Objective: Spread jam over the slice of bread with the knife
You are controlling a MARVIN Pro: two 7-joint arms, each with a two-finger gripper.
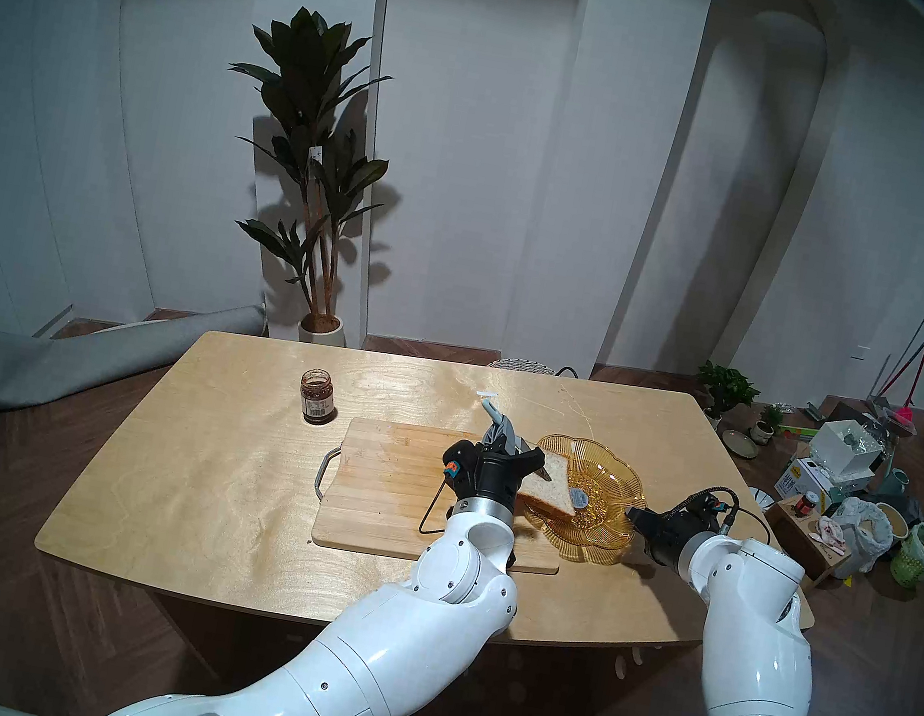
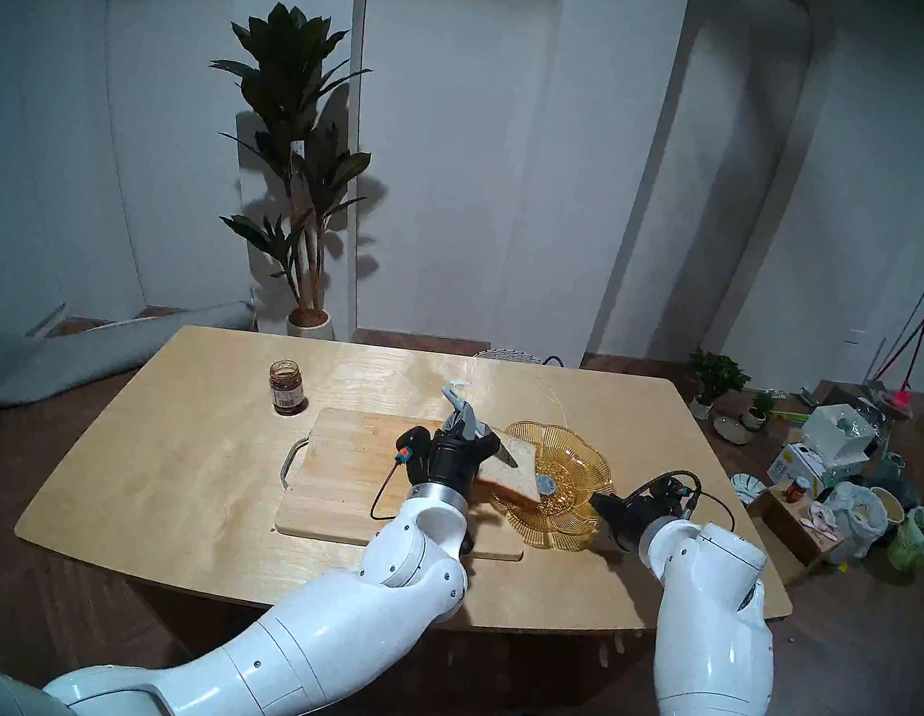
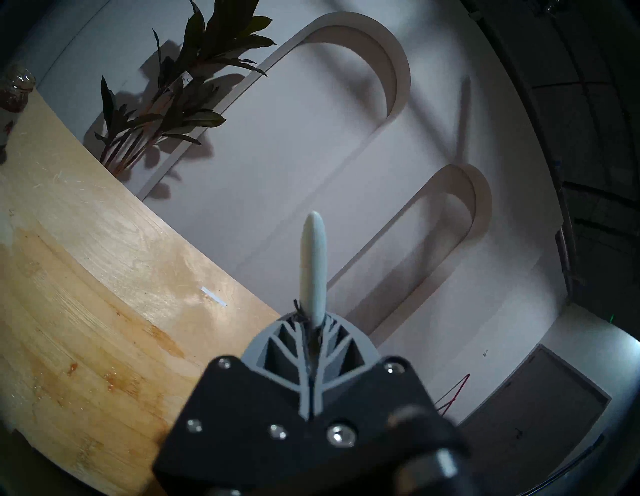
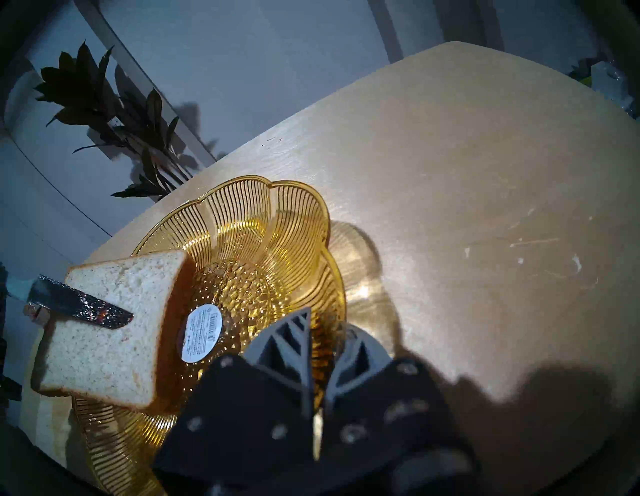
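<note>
Pincers both clamped: left gripper (image 3: 313,350) holds the knife (image 4: 81,308) over the bread (image 4: 107,329) leaning in the amber dish (image 4: 301,221), whose rim the right gripper (image 4: 320,350) pinches; jam (image 1: 318,390) fills the jar (image 1: 318,398) at upper left.

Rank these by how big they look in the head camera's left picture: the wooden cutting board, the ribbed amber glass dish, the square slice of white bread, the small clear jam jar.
1. wooden cutting board
2. amber glass dish
3. slice of white bread, partly hidden by the left gripper
4. jam jar

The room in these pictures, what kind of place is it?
Probably a staged home-style room used for recording: a wooden table, a potted plant by arched white walls, and boxes and bags piled on the floor.
</note>
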